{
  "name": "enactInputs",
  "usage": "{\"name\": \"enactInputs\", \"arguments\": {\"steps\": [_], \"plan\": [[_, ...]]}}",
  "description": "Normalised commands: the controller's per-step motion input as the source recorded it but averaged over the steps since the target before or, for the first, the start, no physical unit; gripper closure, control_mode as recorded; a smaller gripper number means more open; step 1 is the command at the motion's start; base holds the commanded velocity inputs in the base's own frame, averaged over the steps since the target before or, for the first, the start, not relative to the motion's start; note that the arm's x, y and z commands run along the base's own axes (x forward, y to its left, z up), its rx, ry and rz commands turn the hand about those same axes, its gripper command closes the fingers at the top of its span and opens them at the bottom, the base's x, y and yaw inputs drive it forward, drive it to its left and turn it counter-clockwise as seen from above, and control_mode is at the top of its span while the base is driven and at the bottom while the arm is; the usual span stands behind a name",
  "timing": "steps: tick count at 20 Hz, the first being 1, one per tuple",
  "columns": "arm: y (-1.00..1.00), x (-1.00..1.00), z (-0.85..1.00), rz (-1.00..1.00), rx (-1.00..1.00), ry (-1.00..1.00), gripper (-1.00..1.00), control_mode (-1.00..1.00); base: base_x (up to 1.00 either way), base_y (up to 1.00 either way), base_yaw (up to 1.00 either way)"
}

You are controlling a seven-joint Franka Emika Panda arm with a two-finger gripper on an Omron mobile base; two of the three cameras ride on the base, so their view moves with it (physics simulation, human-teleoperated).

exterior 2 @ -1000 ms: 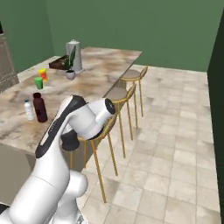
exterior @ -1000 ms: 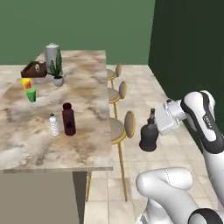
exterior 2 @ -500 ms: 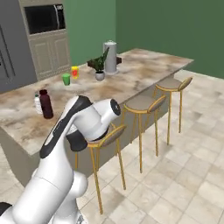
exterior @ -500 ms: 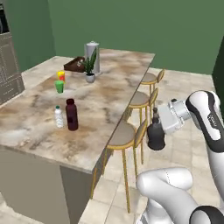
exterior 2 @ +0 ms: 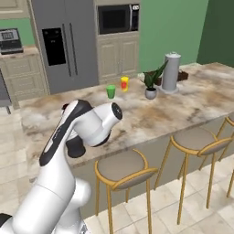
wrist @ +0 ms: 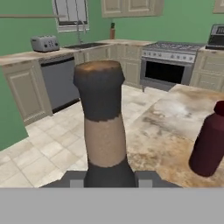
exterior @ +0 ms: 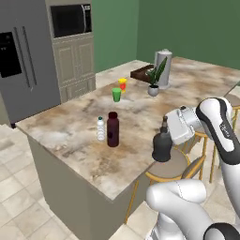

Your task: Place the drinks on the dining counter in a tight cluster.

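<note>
Marbled beige-brown island counter (exterior: 70, 129) on a plain beige base; grey fridge (exterior: 23, 56) and built-in microwave (exterior: 70, 19) behind, green walls, tiled floor. Water bottle (exterior: 100, 129) and maroon bottle (exterior: 112, 130) stand just beside each other mid-counter, nearer its front edge. Black bottle (exterior: 162, 145) – squat, thin tan-banded neck – gripper (exterior: 174, 132) clamped on it, above the counter's stool-side edge; whether it touches the top is unclear.

blk bottle (exterior: 162, 145) upright, held over counter (exterior: 70, 136) edge | maroon bottle (exterior: 112, 129) + water bottle (exterior: 100, 129) side by side on top
</note>
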Motion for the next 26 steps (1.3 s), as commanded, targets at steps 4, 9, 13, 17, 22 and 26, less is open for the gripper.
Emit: {"name": "enactInputs", "arguments": {"steps": [4, 9, 13, 17, 22, 26], "plan": [[0.0, 0.0, 0.0, 0.0, 0.0, 0.0, 1.0, 1.0, 0.46, -0.57, 0.28], [0.0, 0.0, 0.0, 0.0, 0.0, 0.0, 1.0, 1.0, 0.31, -0.26, 0.18], [0.0, 0.0, 0.0, 0.0, 0.0, 0.0, 1.0, 1.0, 0.15, -0.02, 0.12], [0.0, 0.0, 0.0, 0.0, 0.0, 0.0, 1.0, 1.0, 0.03, -0.04, 0.21], [0.0, 0.0, 0.0, 0.0, 0.0, 0.0, 1.0, 1.0, -0.05, 0.0, 0.32], [0.0, 0.0, 0.0, 0.0, 0.0, 0.0, 1.0, 1.0, 0.01, 0.0, 0.25]]}}
